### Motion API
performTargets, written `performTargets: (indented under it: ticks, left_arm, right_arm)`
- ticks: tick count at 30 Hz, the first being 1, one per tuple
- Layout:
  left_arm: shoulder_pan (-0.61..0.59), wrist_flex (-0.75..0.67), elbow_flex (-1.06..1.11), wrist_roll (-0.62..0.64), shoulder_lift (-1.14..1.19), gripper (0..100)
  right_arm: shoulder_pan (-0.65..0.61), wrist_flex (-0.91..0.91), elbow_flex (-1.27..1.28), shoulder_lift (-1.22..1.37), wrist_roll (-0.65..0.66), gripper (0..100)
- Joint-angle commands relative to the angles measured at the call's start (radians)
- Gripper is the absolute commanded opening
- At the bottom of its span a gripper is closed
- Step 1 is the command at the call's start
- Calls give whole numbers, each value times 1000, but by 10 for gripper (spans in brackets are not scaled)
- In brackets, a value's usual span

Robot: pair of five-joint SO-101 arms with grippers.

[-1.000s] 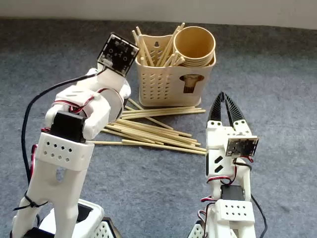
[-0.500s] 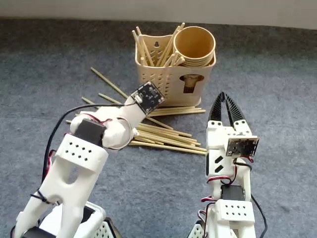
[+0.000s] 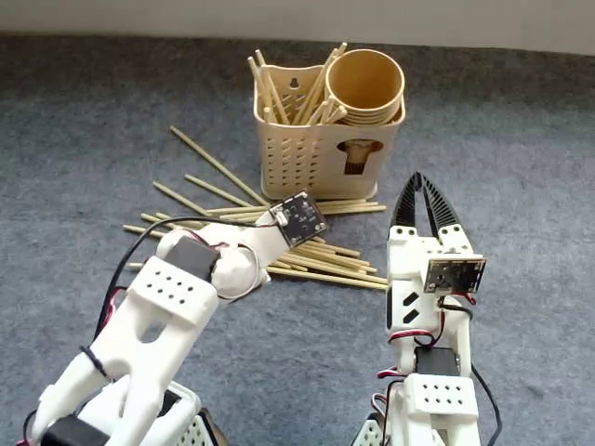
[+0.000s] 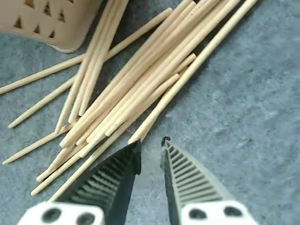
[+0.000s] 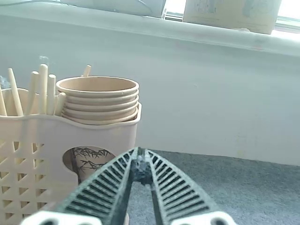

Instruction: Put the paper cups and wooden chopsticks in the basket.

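Note:
A cream slotted basket [image 3: 321, 158] stands at the back of the carpet, holding a stack of paper cups [image 3: 364, 88] and several wooden chopsticks [image 3: 284, 88]. Many loose chopsticks [image 3: 232, 228] lie fanned out in front of it. My left arm [image 3: 232, 265] leans low over that pile. My left gripper [image 4: 150, 145] is slightly open just above the carpet, at the near ends of the loose chopsticks [image 4: 140, 89], with nothing between its fingers. My right gripper [image 3: 420, 200] is shut and empty, pointing at the basket's front right corner. It [image 5: 140, 164] faces the basket [image 5: 33, 154] and cups [image 5: 98, 98].
Grey carpet covers the whole table, with bare room to the left and right of the basket. A pale wall [image 5: 211, 93] runs behind it. A basket corner [image 4: 47, 23] sits close to the chopstick pile.
My left arm has swung down from beside the basket's left side to low over the loose chopsticks, uncovering the sticks at the left. The right arm has not moved.

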Motion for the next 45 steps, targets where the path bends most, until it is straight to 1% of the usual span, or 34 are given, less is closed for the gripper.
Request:
performTargets:
  ticks: [1,4,7,13,18,22,26,28,32,36,45]
  left_arm:
    - [22,-17,-59,-66,165,98]
    - [15,-17,-116,-83,303,123]
    - [13,-17,-183,-83,406,128]
    - [13,-18,-302,-84,536,130]
    - [-25,-40,-397,-84,648,130]
    - [-59,-75,-441,-84,742,130]
    - [-61,-66,-473,-114,819,126]
    - [-65,-38,-487,-118,825,121]
    - [-61,20,-486,-120,828,54]
    - [-59,77,-484,-120,825,11]
    - [-65,190,-483,-120,823,6]
  right_arm:
    - [8,-18,104,-8,2,5]
    - [8,-18,104,-8,2,5]
    - [8,-18,104,-8,2,5]
    - [8,-18,104,-8,2,5]
    - [8,-18,104,-8,2,5]
    - [8,-18,104,-8,2,5]
    - [8,-18,104,-8,2,5]
    - [7,-18,104,-8,2,5]
    - [7,-18,104,-8,2,5]
    - [7,-18,104,-8,2,5]
    - [7,-18,104,-8,2,5]
